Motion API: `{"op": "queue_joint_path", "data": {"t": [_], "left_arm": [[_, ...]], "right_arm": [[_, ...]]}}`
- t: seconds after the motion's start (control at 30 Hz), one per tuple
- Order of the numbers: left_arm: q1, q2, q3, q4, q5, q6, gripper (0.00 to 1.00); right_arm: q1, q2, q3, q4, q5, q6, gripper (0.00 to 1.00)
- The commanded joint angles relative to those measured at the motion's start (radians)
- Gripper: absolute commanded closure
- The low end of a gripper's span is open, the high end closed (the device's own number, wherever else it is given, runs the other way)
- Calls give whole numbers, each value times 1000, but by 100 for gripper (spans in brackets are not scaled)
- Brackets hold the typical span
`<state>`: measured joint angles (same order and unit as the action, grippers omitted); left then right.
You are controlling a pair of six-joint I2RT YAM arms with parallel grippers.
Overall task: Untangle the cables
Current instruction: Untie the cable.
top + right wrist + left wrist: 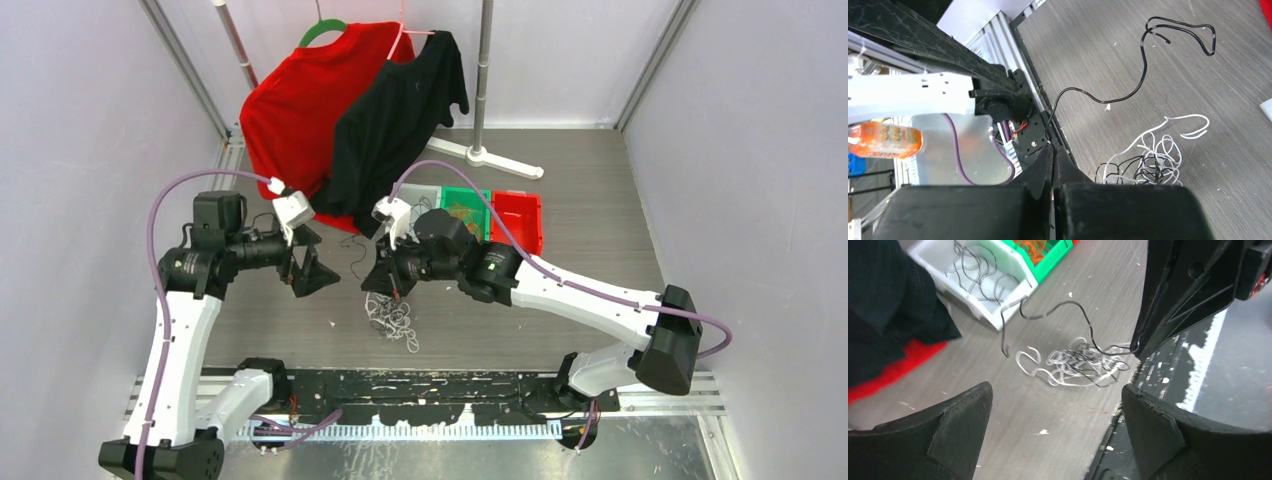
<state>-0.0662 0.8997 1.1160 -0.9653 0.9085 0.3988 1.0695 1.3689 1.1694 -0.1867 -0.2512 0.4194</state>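
Glossy thin cables (1073, 362) lie on a matt, wood-grain table (1013, 405).

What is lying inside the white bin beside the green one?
Loops of thin black cable lie inside the white bin. Its far end runs out of the left wrist view, and from above the right arm covers part of it.

Left pincer (1055, 395): fingers spread wide, arm raised, wrist turned toward the right arm. Right pincer (1053, 150): fingers pinched together on a black cable (1120, 98), forearm stretched leftward.
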Motion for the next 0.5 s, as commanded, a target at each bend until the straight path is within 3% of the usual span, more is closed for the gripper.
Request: {"op": "queue_joint_path", "data": {"t": [0.0, 0.2, 0.47], "left_arm": [[-57, -7, 103, -113, -33, 357, 0], [-190, -93, 77, -74, -128, 664, 0], [-377, -194, -93, 96, -208, 844, 7]], "right_arm": [[-7, -67, -13, 11, -96, -36, 99], [-21, -73, -25, 10, -165, -39, 99], [-54, -63, -45, 116, -219, 24, 99]]}}
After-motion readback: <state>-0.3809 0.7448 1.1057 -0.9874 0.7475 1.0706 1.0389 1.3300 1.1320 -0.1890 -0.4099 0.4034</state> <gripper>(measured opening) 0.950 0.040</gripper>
